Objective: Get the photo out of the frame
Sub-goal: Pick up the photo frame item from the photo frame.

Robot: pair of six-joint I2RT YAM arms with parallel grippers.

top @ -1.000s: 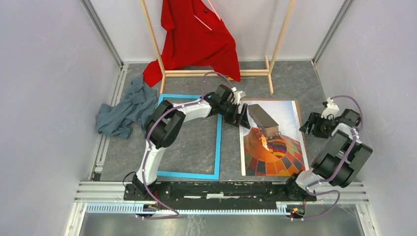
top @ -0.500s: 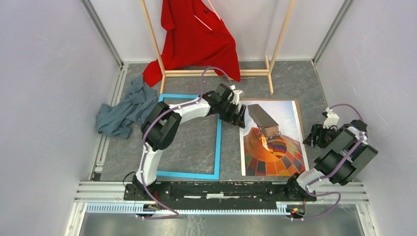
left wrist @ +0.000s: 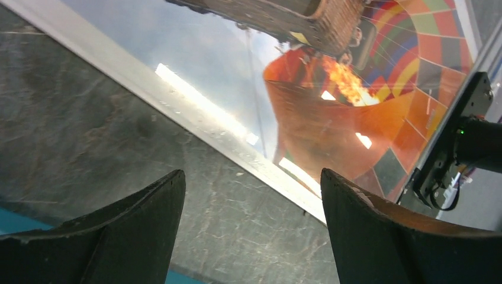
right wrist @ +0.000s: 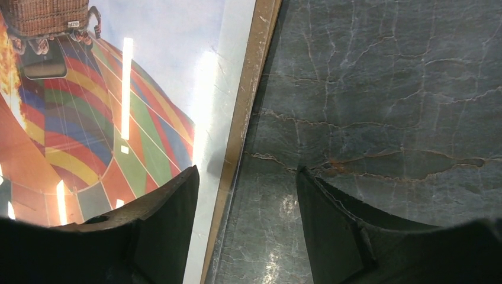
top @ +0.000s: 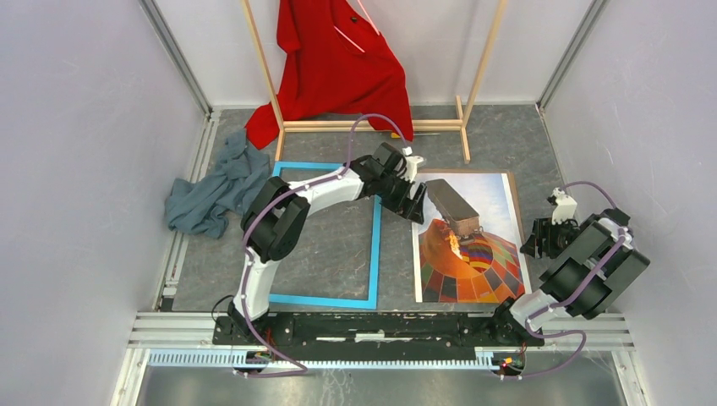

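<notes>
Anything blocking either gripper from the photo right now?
Yes, a clear sheet over it. The left gripper hangs with open jaws over the left border of the photo, only bare table beside it. The right gripper straddles its right edge and the backing board underneath. The photo lies beside the frame, under the clear sheet.

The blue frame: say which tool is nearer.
Left. The left tool hovers beside the right bar of the frame, near its far end; the right tool is at the right edge of the photo, which lies between.
</notes>
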